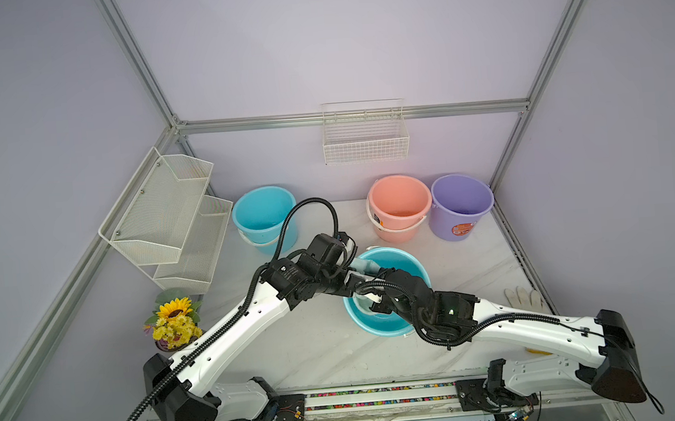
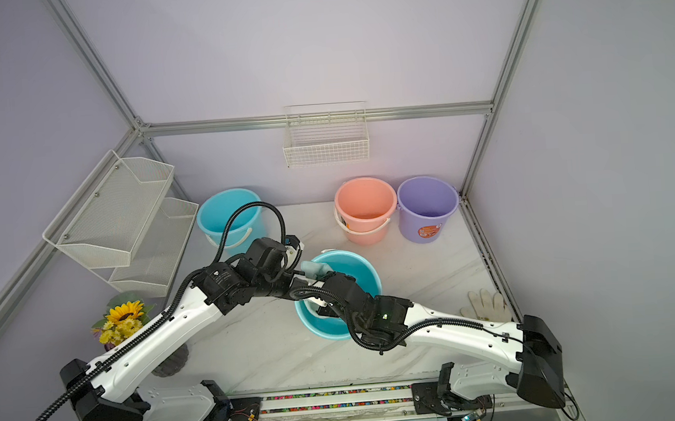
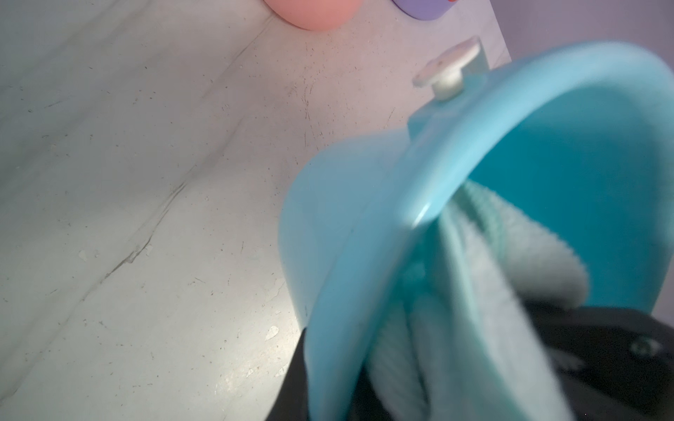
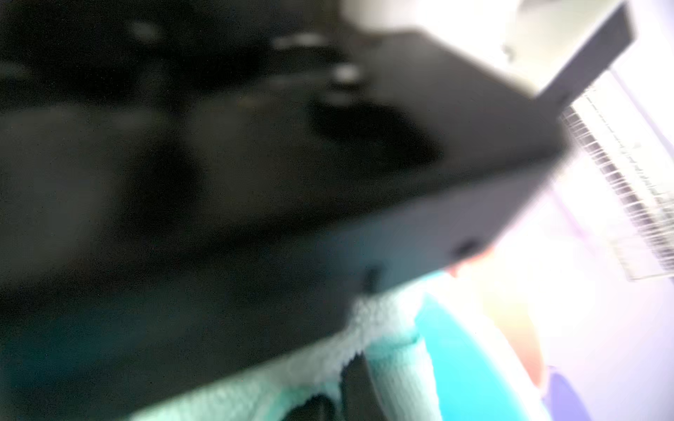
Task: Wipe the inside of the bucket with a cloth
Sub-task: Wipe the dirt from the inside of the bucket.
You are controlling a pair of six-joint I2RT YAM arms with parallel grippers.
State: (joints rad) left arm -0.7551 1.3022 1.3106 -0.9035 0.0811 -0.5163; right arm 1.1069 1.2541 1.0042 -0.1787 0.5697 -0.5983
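Note:
A light blue bucket (image 1: 417,263) (image 2: 367,267) stands mid-table in both top views. My left gripper (image 1: 363,276) (image 3: 335,393) is at its far-left rim (image 3: 510,120), shut with the rim between its black fingers. The pale mint-green cloth (image 1: 362,264) (image 2: 313,268) (image 3: 510,255) hangs over the inner side of that rim and runs down into the bucket. My right gripper (image 1: 377,306) (image 4: 328,401) reaches down inside the bucket, shut on the cloth (image 4: 394,364). Its fingertips are mostly hidden by its own wrist in the top views. My left wrist fills most of the right wrist view.
At the back stand a second blue bucket (image 1: 263,212), a pink bucket (image 1: 398,207) and a purple bucket (image 1: 459,205). A white glove (image 1: 525,296) lies at the right edge. Flowers (image 1: 175,320) and a mesh shelf (image 1: 165,215) are at the left. A wire basket (image 1: 365,136) hangs on the back wall.

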